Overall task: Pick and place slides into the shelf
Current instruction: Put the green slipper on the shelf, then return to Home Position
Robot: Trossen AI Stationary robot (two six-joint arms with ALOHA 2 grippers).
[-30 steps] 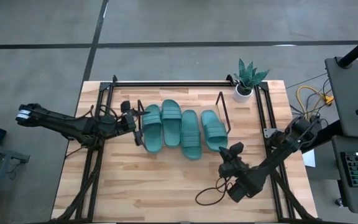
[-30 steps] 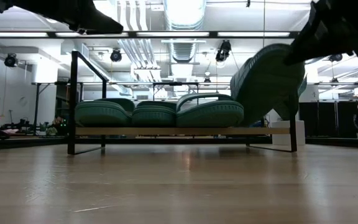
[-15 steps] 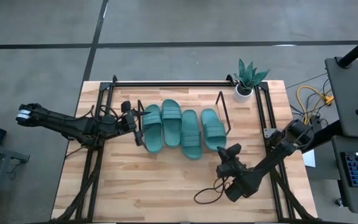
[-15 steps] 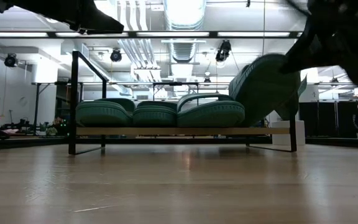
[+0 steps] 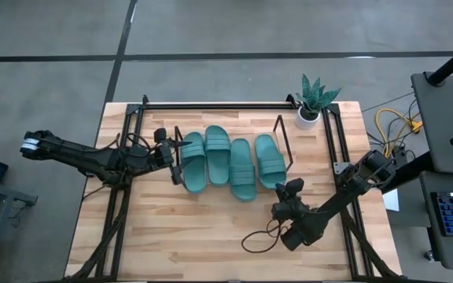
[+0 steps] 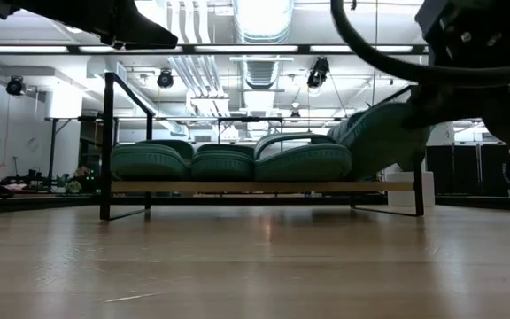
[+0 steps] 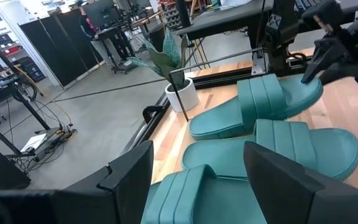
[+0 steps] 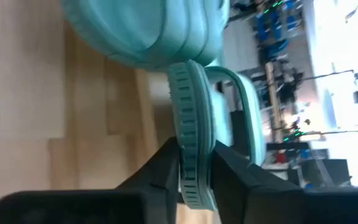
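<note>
Four teal slides lie side by side in one black-rod shelf on the wooden table. The right gripper pinches the edge of the rightmost slide, its fingers either side of the sole. The left gripper hovers at the shelf's left end, jaws apart, holding nothing. One potted plant stands nearby.
</note>
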